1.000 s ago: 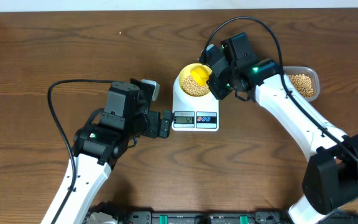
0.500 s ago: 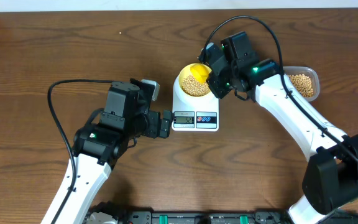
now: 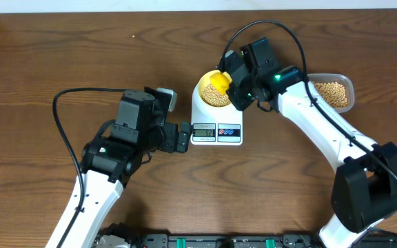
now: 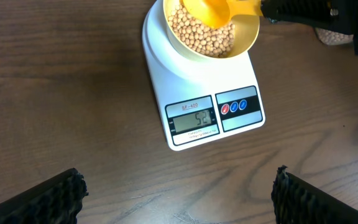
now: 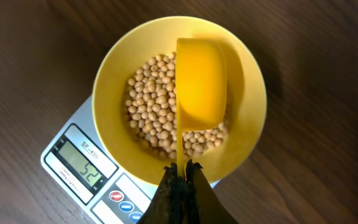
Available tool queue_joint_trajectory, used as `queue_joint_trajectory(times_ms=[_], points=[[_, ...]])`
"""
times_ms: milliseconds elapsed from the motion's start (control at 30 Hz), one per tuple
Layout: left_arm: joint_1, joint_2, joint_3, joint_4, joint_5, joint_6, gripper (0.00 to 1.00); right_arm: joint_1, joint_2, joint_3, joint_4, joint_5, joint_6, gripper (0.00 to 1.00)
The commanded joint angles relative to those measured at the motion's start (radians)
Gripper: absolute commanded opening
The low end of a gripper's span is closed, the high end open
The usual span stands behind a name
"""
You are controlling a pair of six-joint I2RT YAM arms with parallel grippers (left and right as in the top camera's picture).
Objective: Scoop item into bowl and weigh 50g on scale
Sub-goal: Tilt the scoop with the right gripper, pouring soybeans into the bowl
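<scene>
The pale yellow bowl (image 5: 248, 93) sits on the white scale (image 4: 164, 87) on the desk (image 3: 47, 55), partly filled with tan beans (image 5: 148, 106), and the scale's display reads 52. The right pincer (image 5: 179, 177) is pressed together on the handle of a bright yellow scoop (image 5: 201, 81), whose cup hangs over the beans in the bowl. The left pincer (image 4: 178, 177) is spread wide just beside the scale's front-left edge, pinching nothing.

Bowl (image 4: 244, 38) top outside left wrist view
</scene>
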Motion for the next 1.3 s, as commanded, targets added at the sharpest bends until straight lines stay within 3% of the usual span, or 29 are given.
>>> queue_joint_trajectory(times_ms=[0, 433, 1267], points=[[-0.001, -0.004, -0.002, 0.000, -0.007, 0.016, 0.98, 0.010, 0.006, -0.006, -0.008, 0.004, -0.013, 0.01], [-0.001, -0.004, -0.002, 0.000, -0.007, 0.016, 0.98, 0.025, 0.006, -0.009, -0.021, -0.042, -0.005, 0.01], [-0.001, -0.004, -0.002, 0.000, -0.007, 0.016, 0.98, 0.009, 0.006, -0.009, -0.019, -0.042, 0.323, 0.01]])
